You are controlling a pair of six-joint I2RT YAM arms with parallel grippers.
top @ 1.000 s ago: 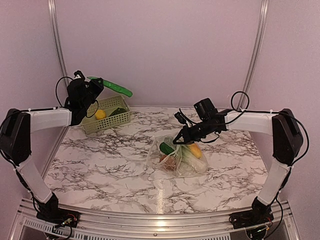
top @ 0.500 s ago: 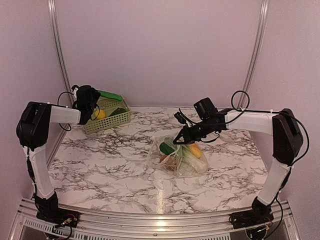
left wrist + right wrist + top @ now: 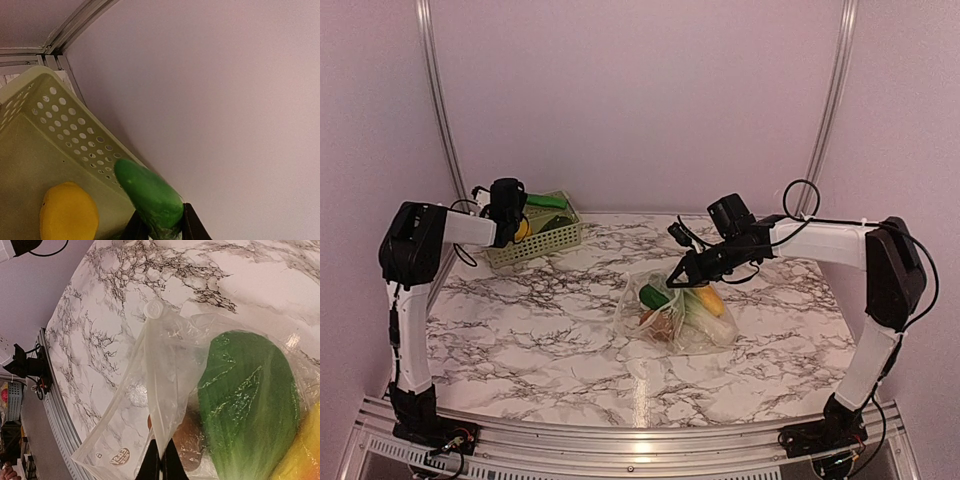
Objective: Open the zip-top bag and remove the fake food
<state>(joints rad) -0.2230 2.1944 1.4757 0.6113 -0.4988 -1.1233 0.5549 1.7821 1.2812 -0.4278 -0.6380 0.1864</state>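
Behind zip-top bag (image 3: 162, 360) film, brown fake food (image 3: 189, 439) blurry; right gripper (image 3: 160, 455) cropped.

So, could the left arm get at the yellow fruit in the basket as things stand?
Probably not yet. The left gripper is at the basket and the yellow fruit lies uncovered, but its jaws are only just opening around the green cucumber, which it must release first.

The top camera looked down from above the near edge across the whole table (image 3: 520, 335). The left wrist view sat close over the basket (image 3: 75, 125), the right close over the zip-top bag (image 3: 165, 355); the top view shared these 2.
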